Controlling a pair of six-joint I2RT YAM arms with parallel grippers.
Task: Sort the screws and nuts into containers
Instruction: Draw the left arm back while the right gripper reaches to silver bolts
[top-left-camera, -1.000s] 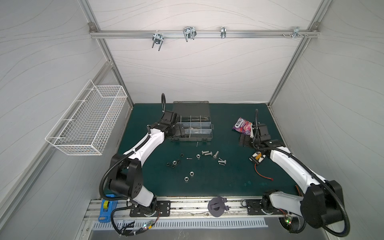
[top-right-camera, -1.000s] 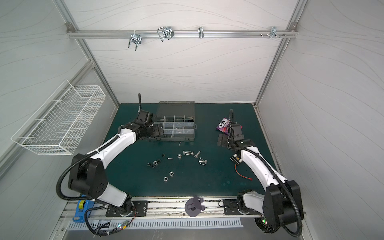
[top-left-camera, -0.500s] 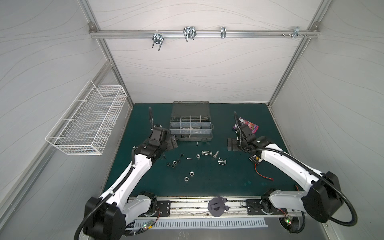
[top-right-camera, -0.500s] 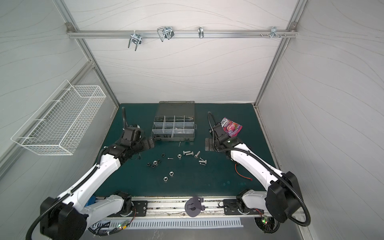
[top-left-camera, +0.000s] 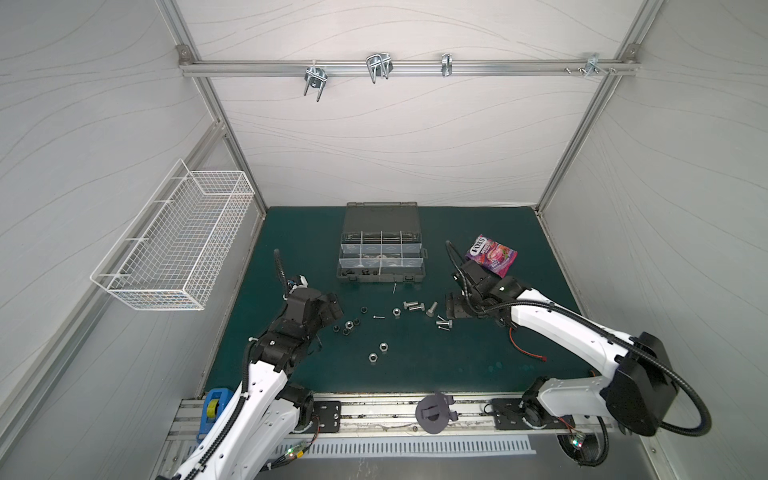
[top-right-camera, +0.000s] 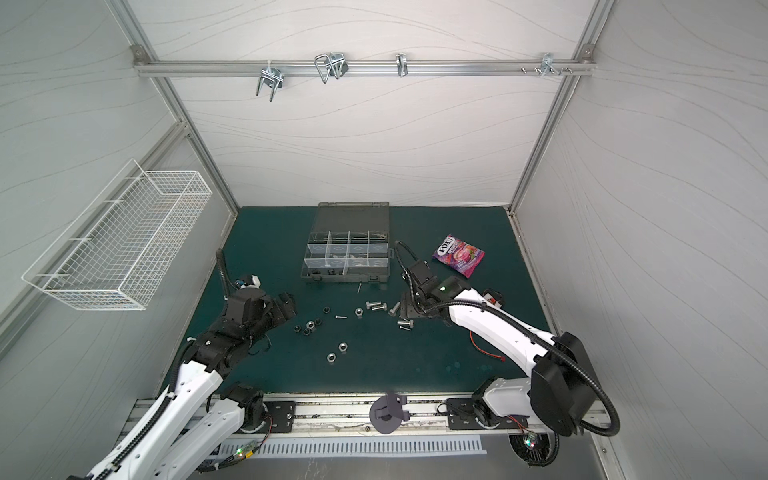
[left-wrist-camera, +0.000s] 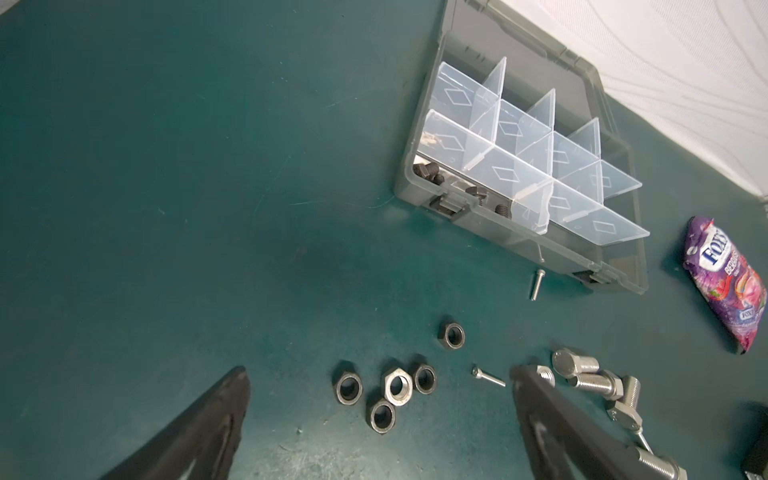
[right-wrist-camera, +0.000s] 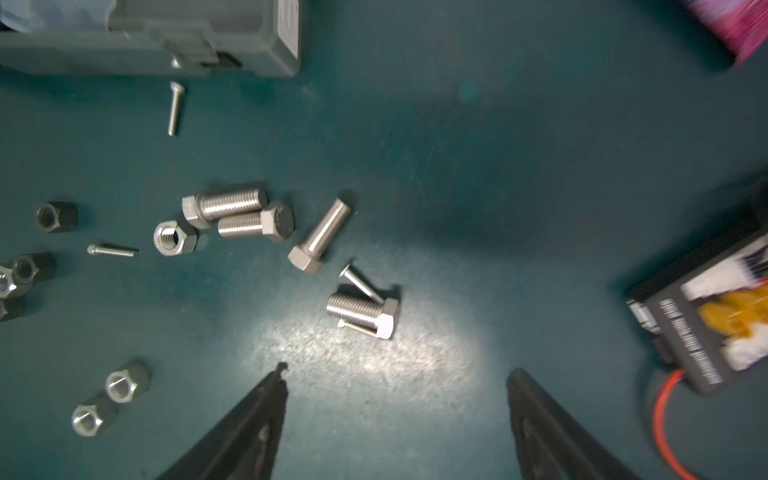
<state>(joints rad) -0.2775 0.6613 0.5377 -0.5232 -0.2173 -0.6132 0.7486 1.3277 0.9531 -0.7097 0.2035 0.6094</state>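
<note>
Loose screws lie mid-mat: silver hex bolts (top-left-camera: 413, 306) (right-wrist-camera: 226, 203) and thin pin screws (right-wrist-camera: 174, 108). To their left is a cluster of black and silver nuts (top-left-camera: 348, 326) (left-wrist-camera: 395, 386), and two silver nuts (top-left-camera: 378, 352) lie nearer the front. The grey organizer case (top-left-camera: 381, 257) stands open behind them, with short black bolts (left-wrist-camera: 428, 172) in one of its containers. My left gripper (top-left-camera: 331, 307) (left-wrist-camera: 379, 372) hangs open over the nut cluster. My right gripper (top-left-camera: 451, 309) (right-wrist-camera: 399, 370) is open just right of a hex bolt (right-wrist-camera: 363, 309), with nothing between its fingers.
A purple candy packet (top-left-camera: 492, 254) lies at the back right. A black box (right-wrist-camera: 706, 324) with a red wire (top-left-camera: 528, 349) sits beside my right arm. A white wire basket (top-left-camera: 174, 245) hangs on the left wall.
Both arms have swung in from the back toward the loose parts. The left gripper left the case's left side and the right gripper came in from near the candy packet.
</note>
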